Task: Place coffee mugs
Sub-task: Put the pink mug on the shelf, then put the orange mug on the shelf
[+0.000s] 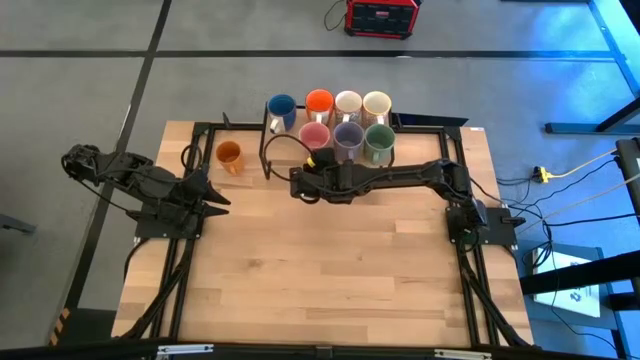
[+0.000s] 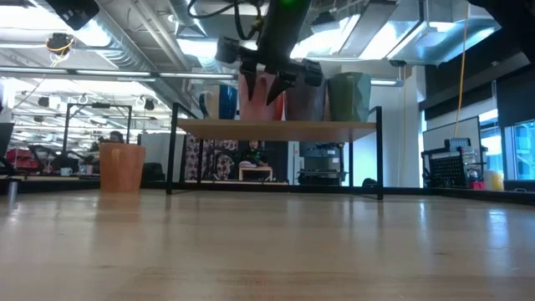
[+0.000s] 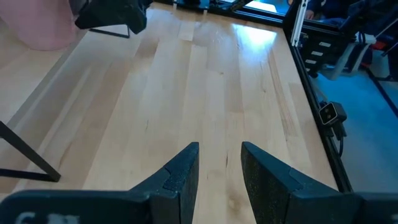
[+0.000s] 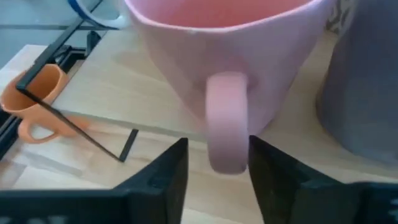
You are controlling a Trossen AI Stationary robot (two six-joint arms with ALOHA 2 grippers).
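Note:
Seven mugs stand upright on a raised rack shelf (image 2: 276,127). The far row holds blue (image 1: 282,106), red-orange (image 1: 319,101), white (image 1: 347,103) and cream (image 1: 376,103); the near row holds pink (image 1: 314,135), lavender (image 1: 347,135) and green (image 1: 378,140). The amber mug (image 1: 229,155) stands on the table left of the rack. My right gripper (image 4: 217,168) is open at the pink mug (image 4: 224,50), one finger on each side of its handle. My left gripper (image 1: 215,195) waits open, high over the table's left side. My right gripper comes tilted down from the table's right side, and its open fingers (image 4: 168,180) bracket the pink mug's handle (image 4: 227,124). The mug stands upright on the shelf. I cannot tell whether either finger touches the handle.
The rack's black wire legs (image 4: 68,118) stand between the amber mug (image 4: 34,99) and the pink one. The lavender mug (image 4: 367,93) stands close beside the pink mug. Bare wood (image 1: 330,270) covers the near half of the table, with black frame rails along its edges.

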